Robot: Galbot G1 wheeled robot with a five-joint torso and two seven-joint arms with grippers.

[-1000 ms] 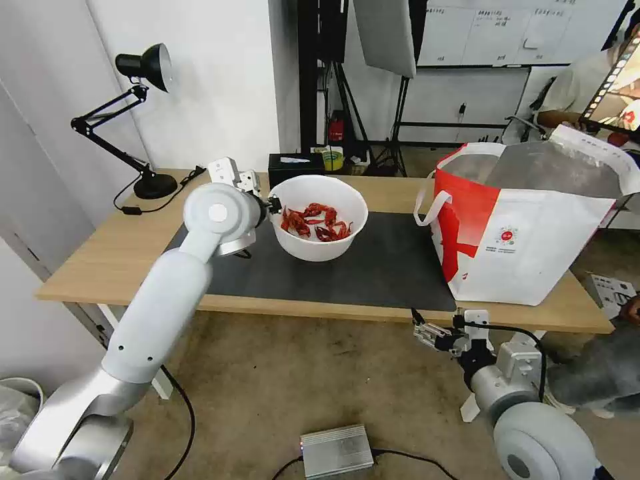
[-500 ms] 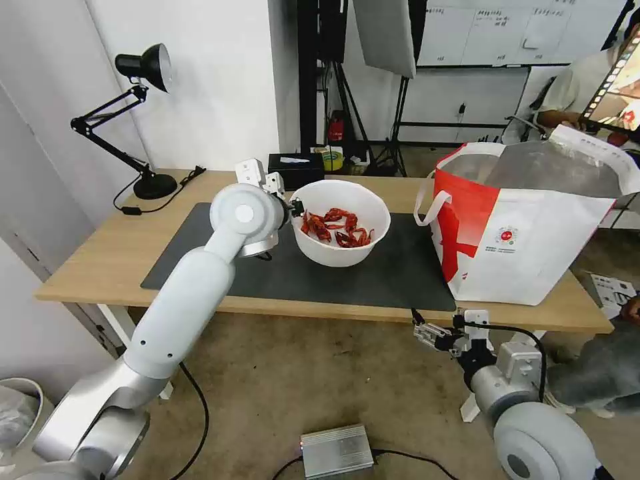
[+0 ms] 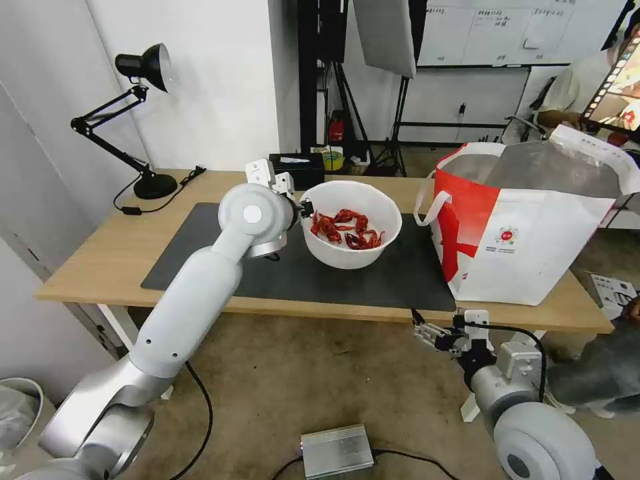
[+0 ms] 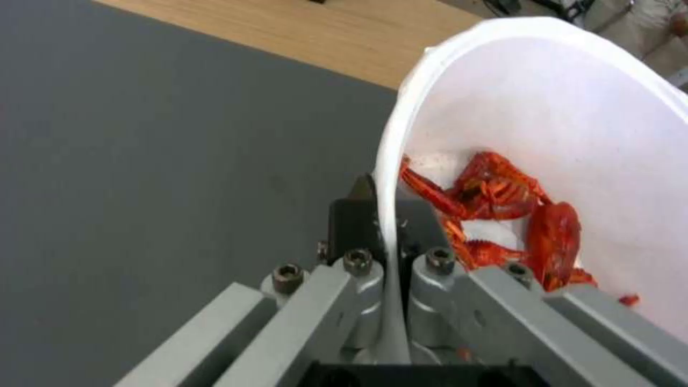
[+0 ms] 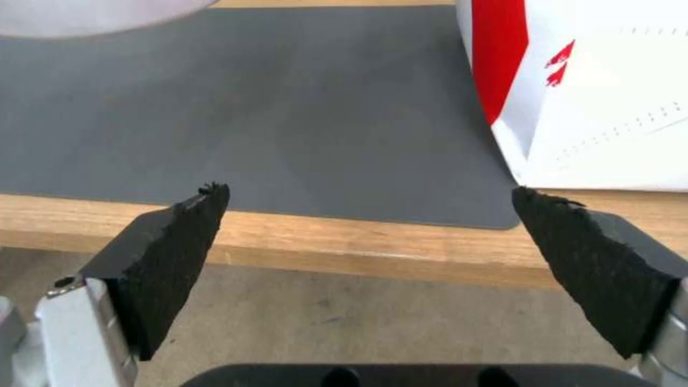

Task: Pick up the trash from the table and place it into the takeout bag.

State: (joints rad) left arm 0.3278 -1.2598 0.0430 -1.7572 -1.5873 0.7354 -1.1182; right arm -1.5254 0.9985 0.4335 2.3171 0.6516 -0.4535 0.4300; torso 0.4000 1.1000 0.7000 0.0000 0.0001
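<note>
Below the table's (image 3: 100,260) front edge your right gripper (image 5: 369,231) waits, its jaws spread wide on nothing. Above the dark mat (image 3: 393,273) your left gripper (image 4: 387,226) pinches the white bowl of crayfish shells (image 3: 351,223) by its rim. It has carried the bowl rightward since a second ago, closing on the takeout bag (image 3: 527,227) beyond.

Black desk lamp (image 3: 137,120) at ten o'clock, upright. Black tissue box (image 3: 297,168) near twelve. Silver metal box (image 3: 337,451) on floor, six o'clock.
</note>
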